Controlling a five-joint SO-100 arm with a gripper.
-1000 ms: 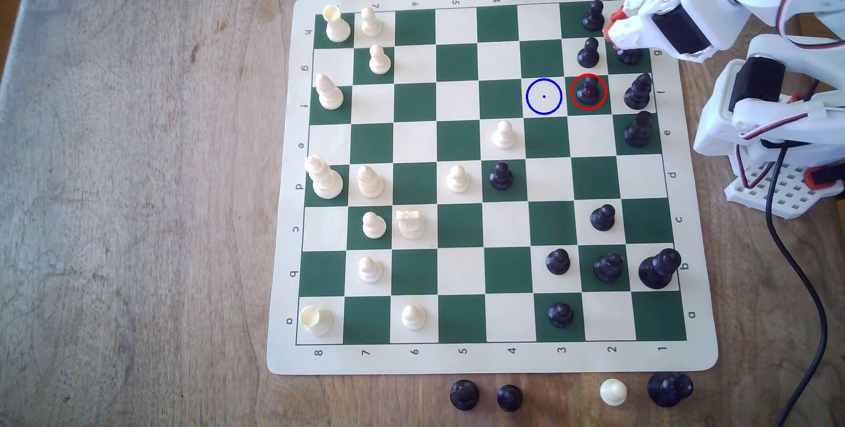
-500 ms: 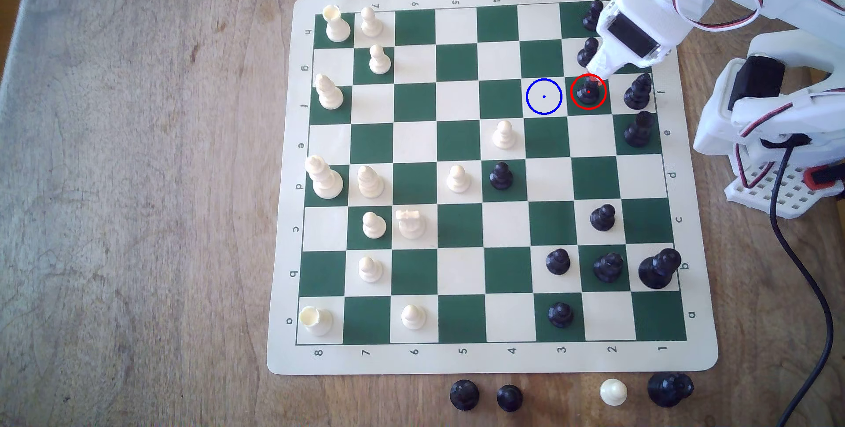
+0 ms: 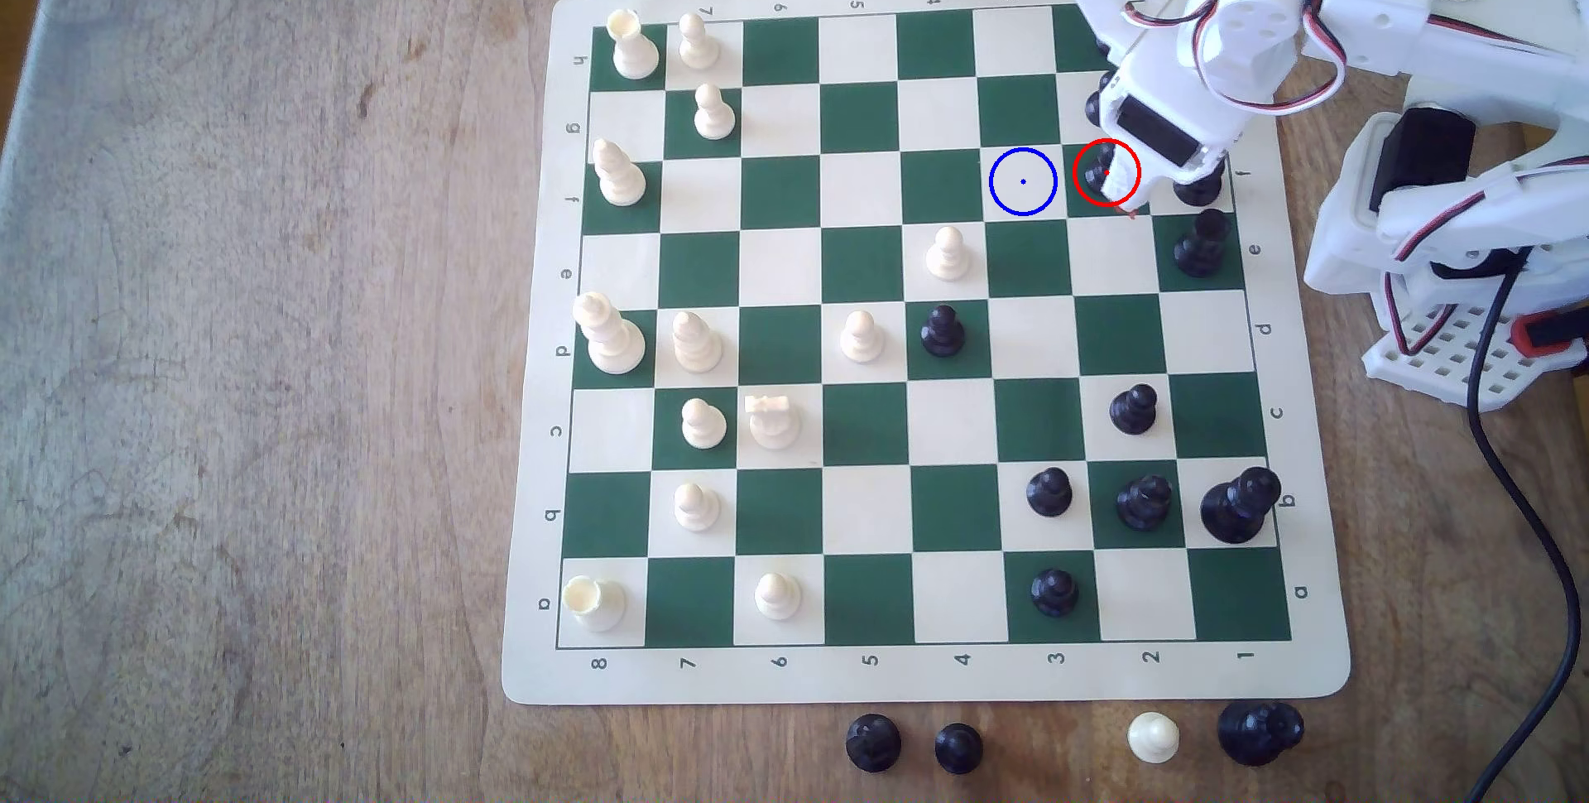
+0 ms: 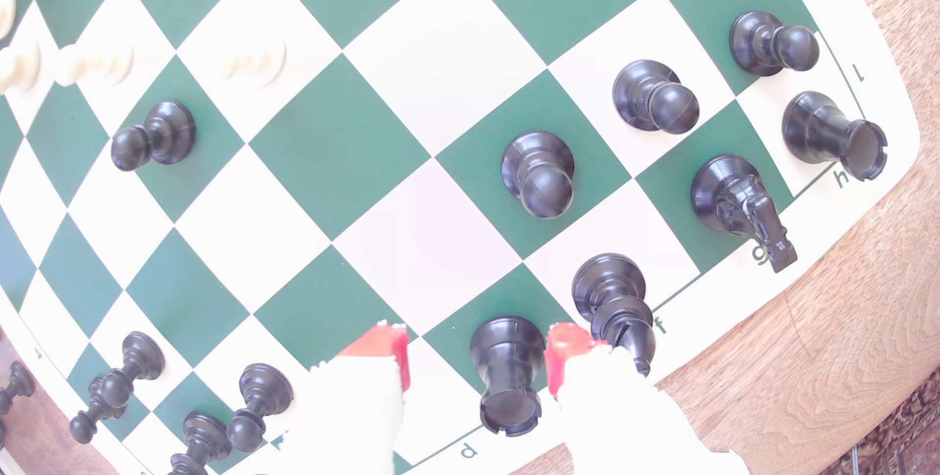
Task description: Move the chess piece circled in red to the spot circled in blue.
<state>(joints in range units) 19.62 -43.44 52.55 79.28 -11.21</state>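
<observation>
Pawn [image 3: 1094,171], black and glossy, stands on the dark green square ringed in red on the chessboard [image 3: 860,674], partly covered in the exterior view by the white arm. In the wrist view the same pawn [image 4: 539,175] stands upright and free, ahead of the gripper [image 4: 478,358] and not touching it. The gripper's red-padded fingers [image 4: 386,348] are spread wide, one on each side of a black rook [image 4: 508,378], with a black bishop [image 4: 618,307] just beside the far finger. The spot [image 3: 1022,181], a cream square with a blue ring, lies bare just to the exterior view's left of the pawn. The chessboard lies on a wooden tabletop [image 3: 258,339].
</observation>
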